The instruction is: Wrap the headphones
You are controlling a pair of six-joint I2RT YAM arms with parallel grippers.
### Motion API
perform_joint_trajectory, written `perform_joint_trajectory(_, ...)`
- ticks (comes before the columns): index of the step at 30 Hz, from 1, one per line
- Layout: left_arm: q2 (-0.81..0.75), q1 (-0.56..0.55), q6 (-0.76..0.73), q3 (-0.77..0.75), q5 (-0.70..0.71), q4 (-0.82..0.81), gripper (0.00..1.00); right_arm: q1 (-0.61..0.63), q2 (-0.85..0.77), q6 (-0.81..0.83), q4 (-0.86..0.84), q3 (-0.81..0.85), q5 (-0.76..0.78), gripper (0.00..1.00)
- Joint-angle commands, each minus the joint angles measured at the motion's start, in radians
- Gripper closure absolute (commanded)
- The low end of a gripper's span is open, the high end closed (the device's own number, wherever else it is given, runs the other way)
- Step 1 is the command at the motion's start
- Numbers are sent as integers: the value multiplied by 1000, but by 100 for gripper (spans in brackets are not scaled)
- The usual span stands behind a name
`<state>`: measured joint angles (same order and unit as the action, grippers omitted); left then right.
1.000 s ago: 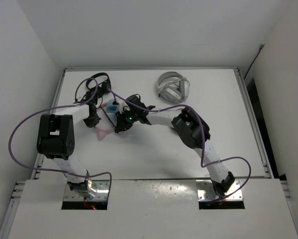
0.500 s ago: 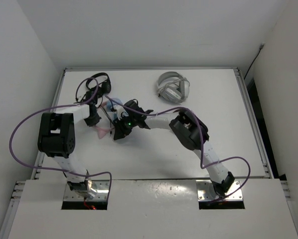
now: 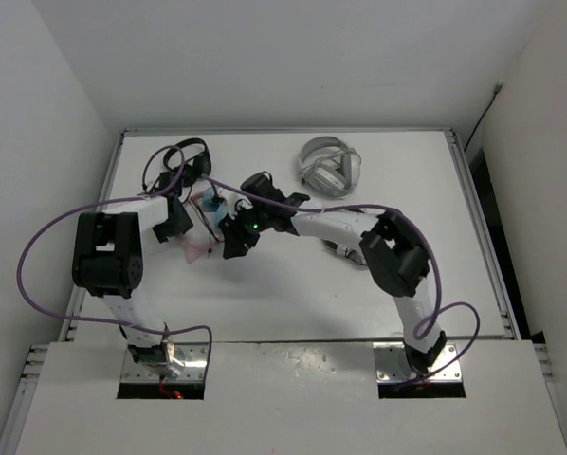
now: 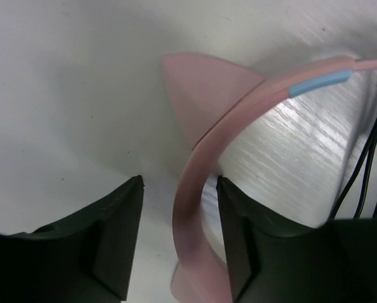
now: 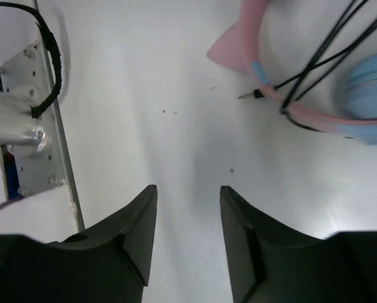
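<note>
The headphones (image 3: 210,203) lie on the table at the back left, with light-blue ear cups (image 5: 371,82), a pink headband (image 4: 195,208) with a cat ear (image 5: 229,53), and a thin black cable (image 5: 321,57) crossing the band. The cable's jack plug (image 5: 251,95) rests on the table. My left gripper (image 4: 179,182) (image 3: 182,232) is open, and the headband runs loosely between its fingers, close to the right one. My right gripper (image 5: 188,189) (image 3: 229,248) is open over bare table just short of the headphones, with nothing between its fingers.
A small black pair of headphones (image 3: 184,156) lies behind the left gripper. A grey-white pair (image 3: 329,169) sits at the back centre-right. The table's metal side rail (image 5: 31,126) and a black cable run along the left in the right wrist view.
Both grippers have opened; the left has let go of the pink headband. The right gripper has drawn back a little and its elbow has swung to the right.
</note>
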<state>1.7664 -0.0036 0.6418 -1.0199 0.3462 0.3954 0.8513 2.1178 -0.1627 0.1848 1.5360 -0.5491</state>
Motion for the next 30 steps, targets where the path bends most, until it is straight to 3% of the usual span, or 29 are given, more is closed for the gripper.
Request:
perform_joint_trajectory(1,-8,13,-40,-14,-61,-1,40,-32,-145,155,90,15,43,54)
perform_joint_trajectory(3,-39,4,-51,-14,-81,-1,35,-43,-192,218,122,6,64,52)
perform_joint_trajectory(8,-154,-74,-118,-5,-125,19,34,-92,-306,258,209,-5,97,47)
perform_joint_trajectory(11,-266,-130,-146,7,-115,40,28,-132,-379,267,234,-27,150,25)
perform_joint_trajectory(12,-300,-130,-146,20,-115,40,26,-141,-399,285,243,-36,184,23)
perform_joint_trajectory(14,-369,-139,-168,20,-115,49,14,-179,-444,313,252,-59,219,21)
perform_joint_trajectory(16,-449,-139,-215,5,-125,69,1,-214,-510,328,261,-89,248,13)
perform_joint_trajectory(22,-536,-128,-442,-13,-285,160,1,-498,-653,330,262,-211,284,5)
perform_joint_trajectory(24,-568,-128,-508,18,-285,142,1,-629,-712,330,271,-272,300,0)
perform_joint_trajectory(30,-614,-119,-580,95,-306,89,1,-877,-918,344,295,-526,399,0)
